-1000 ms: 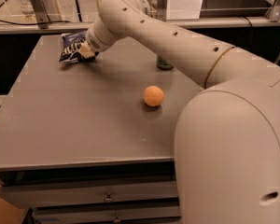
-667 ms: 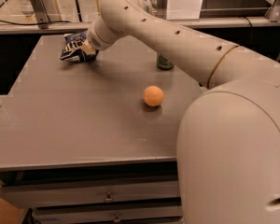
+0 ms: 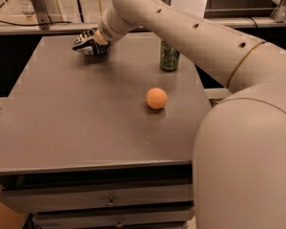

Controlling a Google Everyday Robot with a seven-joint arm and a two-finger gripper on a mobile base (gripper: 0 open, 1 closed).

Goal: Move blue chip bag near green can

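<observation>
The blue chip bag (image 3: 86,43), dark with white markings, is at the far left of the grey table (image 3: 76,123). My gripper (image 3: 98,40) is at the bag's right side and is shut on it. The bag sits just above or on the tabletop; I cannot tell which. The green can (image 3: 169,56) stands upright at the far right of the table, well to the right of the bag. My arm (image 3: 181,27) reaches from the right, passing above and behind the can.
An orange ball (image 3: 156,98) lies on the table in front of the can. Drawers (image 3: 109,202) sit below the table's front edge. A counter and rail (image 3: 43,26) run behind the table.
The gripper and the bag have shifted a little to the right, toward the can. The arm has lifted off the can, which now shows more. The ball has not moved.
</observation>
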